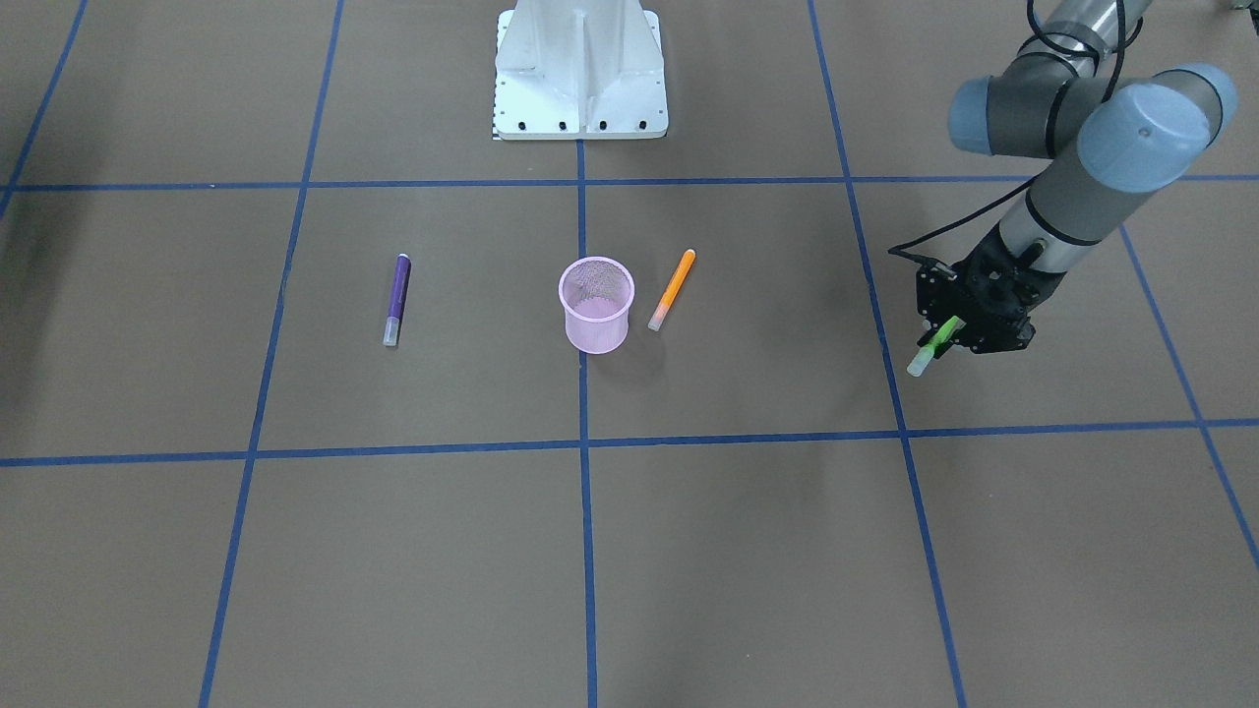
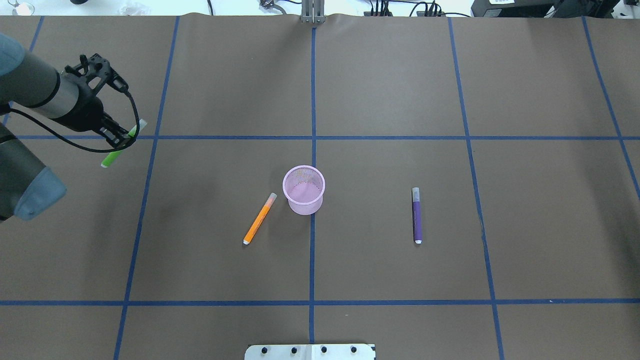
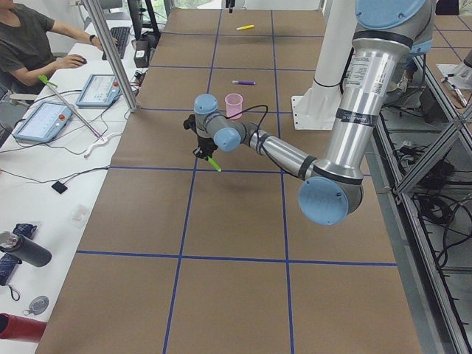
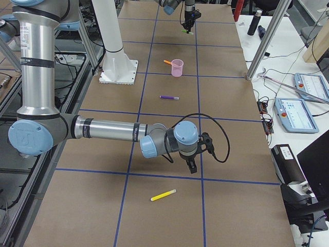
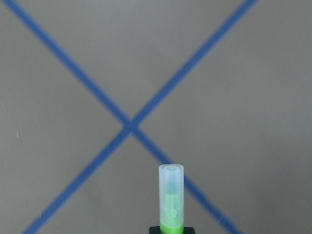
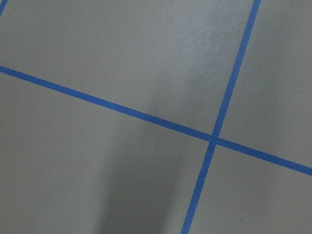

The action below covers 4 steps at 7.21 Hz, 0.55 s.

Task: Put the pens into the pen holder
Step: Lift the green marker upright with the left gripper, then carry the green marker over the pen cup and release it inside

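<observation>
My left gripper (image 1: 949, 332) is shut on the green pen (image 1: 932, 347) and holds it tilted above the table, far to the left of the holder; they also show in the overhead view (image 2: 122, 141). The left wrist view shows the pen's pale cap (image 5: 171, 187) pointing away over a tape cross. The pink mesh pen holder (image 2: 303, 191) stands upright at mid table. The orange pen (image 2: 259, 218) lies just left of it. The purple pen (image 2: 416, 215) lies to its right. My right gripper (image 4: 191, 165) is above the table, but I cannot tell whether it is open or shut.
A yellow pen (image 4: 163, 195) lies on the table near my right gripper, outside the overhead view. The robot's white base (image 1: 580, 69) stands at the table's edge. An operator (image 3: 29, 37) sits at a side desk with tablets (image 3: 44, 120).
</observation>
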Each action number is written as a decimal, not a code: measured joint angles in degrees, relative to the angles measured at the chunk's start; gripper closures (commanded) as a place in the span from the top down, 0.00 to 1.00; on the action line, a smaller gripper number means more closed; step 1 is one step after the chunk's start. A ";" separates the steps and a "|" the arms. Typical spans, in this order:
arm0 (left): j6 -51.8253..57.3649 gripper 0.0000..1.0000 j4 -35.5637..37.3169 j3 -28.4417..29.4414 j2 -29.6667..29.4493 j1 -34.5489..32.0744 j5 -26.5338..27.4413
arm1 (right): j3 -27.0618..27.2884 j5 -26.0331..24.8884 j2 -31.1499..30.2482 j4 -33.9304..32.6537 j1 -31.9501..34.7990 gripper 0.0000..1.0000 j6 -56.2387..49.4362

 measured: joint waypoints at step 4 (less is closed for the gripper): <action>-17.94 0.00 0.50 1.68 -14.08 5.04 3.93 | -0.13 0.00 0.02 -0.06 0.00 1.00 0.00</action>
